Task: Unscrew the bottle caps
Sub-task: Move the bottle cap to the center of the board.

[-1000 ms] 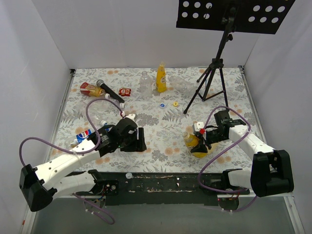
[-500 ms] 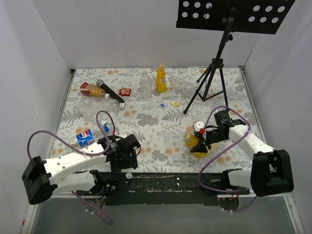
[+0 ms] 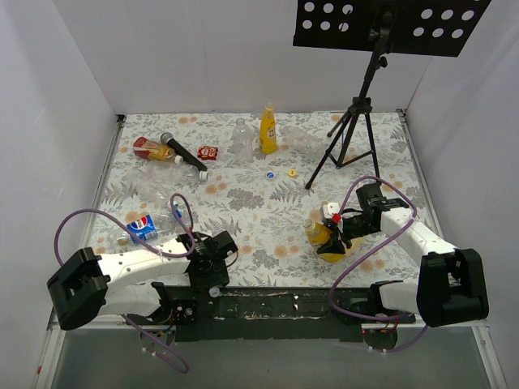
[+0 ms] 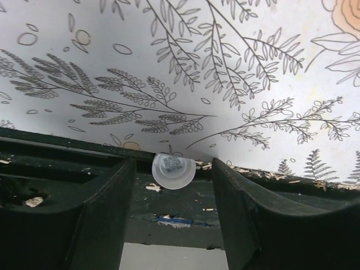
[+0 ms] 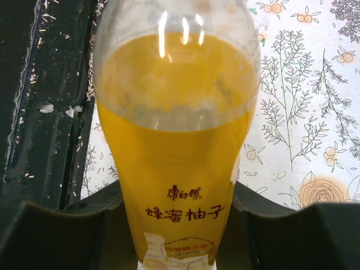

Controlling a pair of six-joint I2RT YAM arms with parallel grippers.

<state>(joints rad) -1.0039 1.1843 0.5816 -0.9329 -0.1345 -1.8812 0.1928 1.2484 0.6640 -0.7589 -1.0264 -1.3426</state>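
Note:
A loose white bottle cap lies at the table's near edge, against the black base rail; it is also in the top view. My left gripper hangs low just over it, open, both fingers wider apart than the cap and touching nothing. My right gripper is shut on an orange-yellow bottle with a yellow label, held tilted over the table's right near part. The neck of that bottle is out of the wrist view.
At the back stand a yellow bottle and a clear bottle; another clear one lies beside them. A blue cap and a yellow cap lie loose. A microphone, a blue-labelled bottle and a tripod stand are nearby.
My left arm has pulled back from mid-table to the near edge and now sits over the white cap, jaws slightly narrower. The right arm and its bottle have not moved.

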